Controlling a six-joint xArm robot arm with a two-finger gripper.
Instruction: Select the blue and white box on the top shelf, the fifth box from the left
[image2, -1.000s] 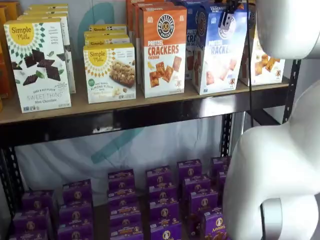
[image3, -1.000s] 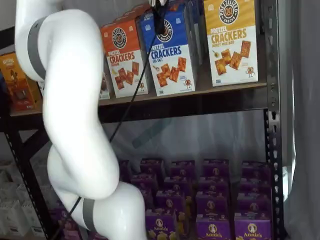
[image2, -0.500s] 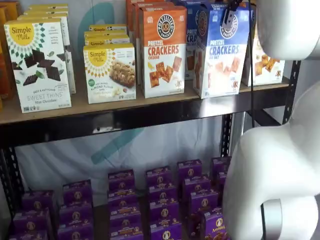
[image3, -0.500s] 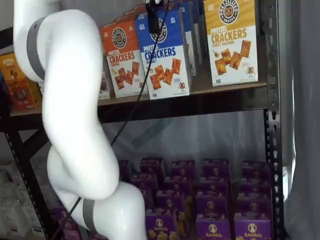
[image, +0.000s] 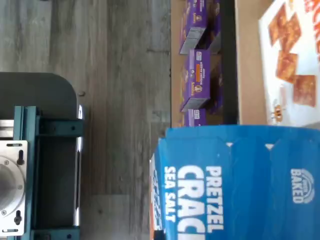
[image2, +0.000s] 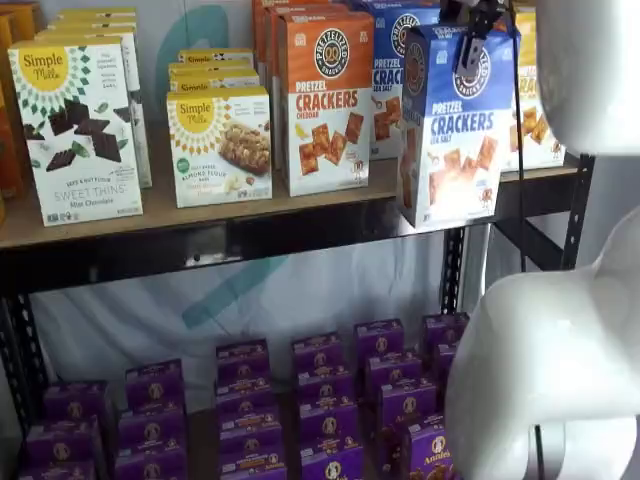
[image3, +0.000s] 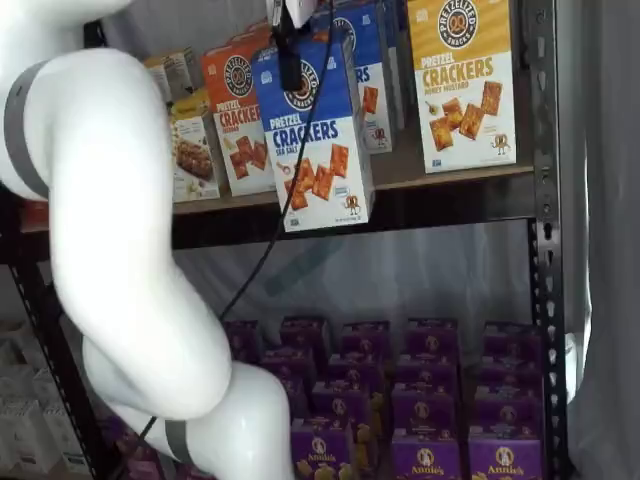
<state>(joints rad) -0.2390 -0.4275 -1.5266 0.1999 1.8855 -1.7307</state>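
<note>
The blue and white box (image2: 455, 125) reads "PRETZEL CRACKERS SEA SALT" and hangs in the air, clear of the top shelf (image2: 250, 238), with its lower edge in front of the black rail. It shows in both shelf views (image3: 312, 140). My gripper (image2: 468, 52) is shut on the box's blue top, and one black finger (image3: 289, 62) lies over the round logo. The wrist view shows the blue top (image: 240, 185) close up. The top shelf's rail also shows in a shelf view (image3: 450, 200).
An orange-topped cheddar box (image2: 325, 100) and another blue box (image2: 385, 75) stand behind on the shelf. A yellow-topped cracker box (image3: 465, 85) stands to the right and Simple Mills boxes (image2: 80, 130) to the left. Purple boxes (image2: 320, 400) fill the lower shelf. My white arm (image3: 130, 250) stands in front.
The blue and white box has come forward off the shelf board and a little lower, held in the gripper. It now hangs in front of the rail. The arm has drawn back.
</note>
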